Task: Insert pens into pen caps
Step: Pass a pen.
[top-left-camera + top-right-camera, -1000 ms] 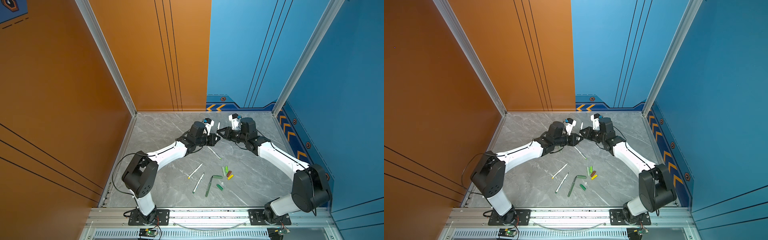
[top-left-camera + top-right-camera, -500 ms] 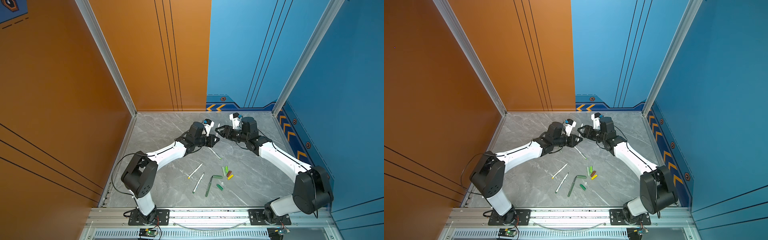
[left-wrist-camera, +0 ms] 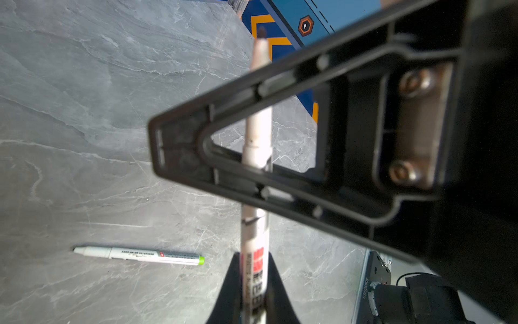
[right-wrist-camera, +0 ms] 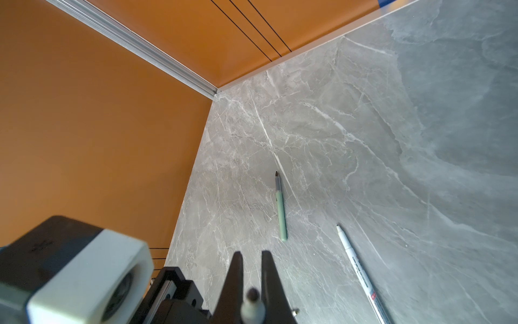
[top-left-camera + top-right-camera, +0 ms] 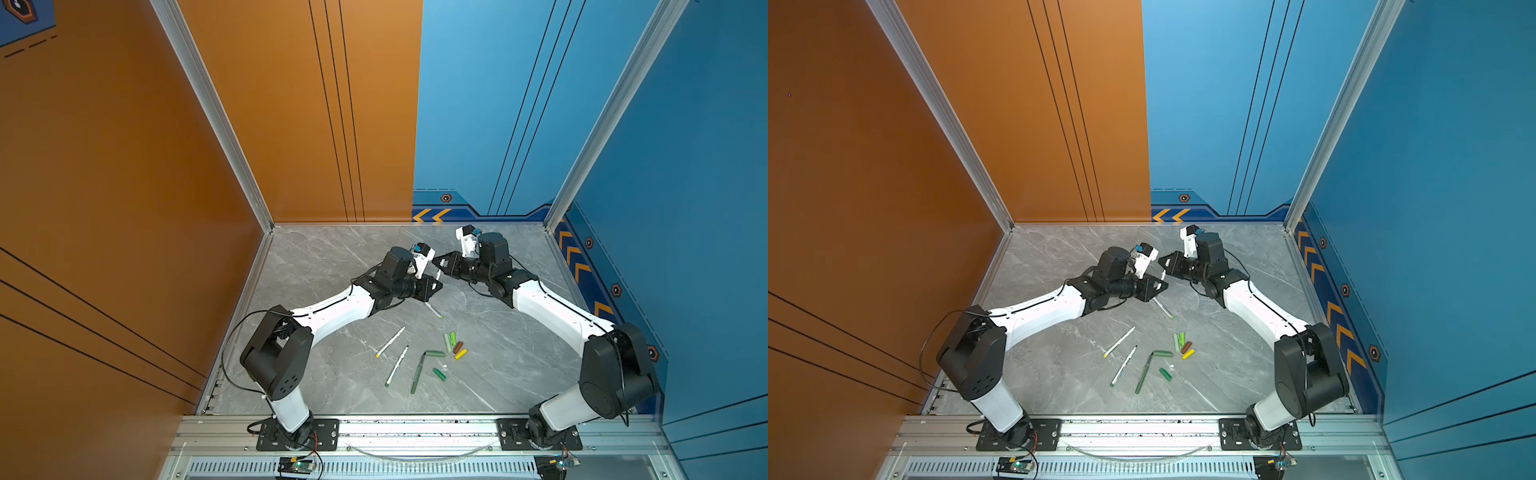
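Our left gripper [image 3: 254,261] is clamped on the lower barrel of a white-barrelled pen [image 3: 256,134], holding it clear of the table [image 5: 324,266]. Our right gripper [image 4: 251,258] pinches the same pen nearer its dark nib, probably to reset the grip before capping. The pen caps [image 5: 453,345] lie clustered on the table.

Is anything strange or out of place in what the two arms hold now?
Yes. Both the left gripper and the right gripper appear shut on one brown-tipped pen, held above the table. Neither holds a cap; the brown cap lies on the table.
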Controlling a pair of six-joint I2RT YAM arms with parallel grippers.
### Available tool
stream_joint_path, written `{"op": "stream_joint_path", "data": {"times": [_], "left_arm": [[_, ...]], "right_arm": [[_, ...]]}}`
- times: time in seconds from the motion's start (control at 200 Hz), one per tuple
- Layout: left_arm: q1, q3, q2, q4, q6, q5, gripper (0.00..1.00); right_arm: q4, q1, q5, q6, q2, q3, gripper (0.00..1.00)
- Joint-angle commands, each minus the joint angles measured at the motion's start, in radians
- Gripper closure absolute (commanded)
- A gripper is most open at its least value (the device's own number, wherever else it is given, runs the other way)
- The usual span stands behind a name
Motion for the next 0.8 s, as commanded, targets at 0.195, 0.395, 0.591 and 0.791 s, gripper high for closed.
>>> {"op": "stream_joint_path", "data": {"times": [0.195, 0.395, 0.591, 0.791], "left_arm": [[0.005, -0.015, -0.053, 0.004, -0.001, -0.028, 0.71], [0.004, -0.010, -0.045, 0.006, -0.005, -0.023, 0.77], [0.002, -0.008, -0.035, 0.015, -0.012, -0.019, 0.79], [0.002, -0.001, -0.021, 0.020, -0.017, -0.004, 0.67]], "right_arm": [[-0.015, 0.005, 0.064, -0.017, -0.061, -0.034, 1.00], [0.010, 0.003, 0.060, 0.004, -0.065, -0.040, 1.00], [0.048, 0.002, 0.043, 0.040, -0.060, -0.048, 1.00], [0.078, 0.001, 0.037, 0.062, -0.061, -0.060, 1.00]]}}
